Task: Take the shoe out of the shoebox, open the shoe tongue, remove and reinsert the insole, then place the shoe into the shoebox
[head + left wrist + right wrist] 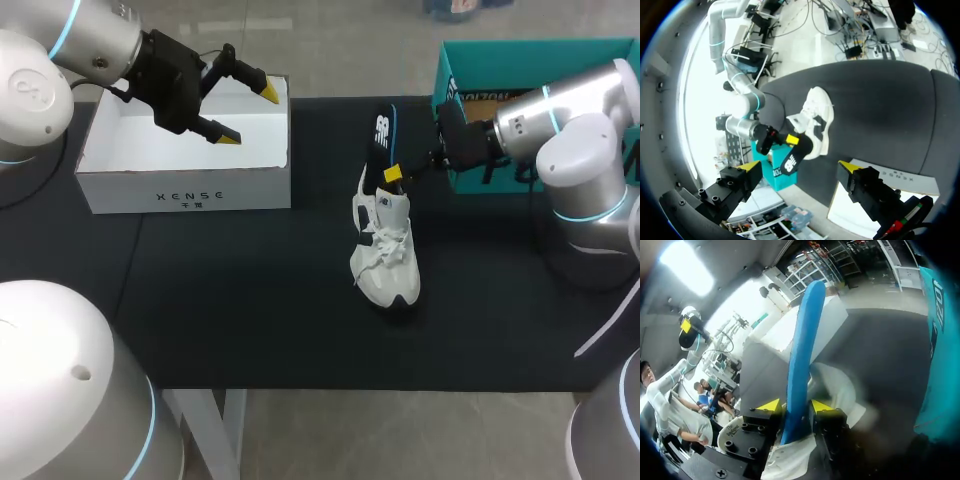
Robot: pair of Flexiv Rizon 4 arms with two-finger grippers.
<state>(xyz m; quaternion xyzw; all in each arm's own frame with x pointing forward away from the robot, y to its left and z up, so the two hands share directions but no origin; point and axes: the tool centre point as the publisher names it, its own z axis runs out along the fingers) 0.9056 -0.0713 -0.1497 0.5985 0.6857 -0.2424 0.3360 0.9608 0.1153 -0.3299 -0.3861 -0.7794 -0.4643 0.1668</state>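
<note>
Insole (801,360), lower end hidden, stands clamped in the right pincer (795,407) above the shoe (385,255); left pincer (250,115) gapes over the white shoebox (185,185) at the desk's (250,320) far-left corner.

white shoe (386,262) upright, black-blue insole (380,135) at its heel, open white shoebox (185,193)

Showing white with black side patches on the shoe (385,255). Showing black with a white mark on one face of the insole (381,135), blue on the other. Showing white on the shoebox (185,190), teal on the second box (447,75), black on the table (250,310), yellow on the tips of left gripper (250,115) and right gripper (392,174).
</note>
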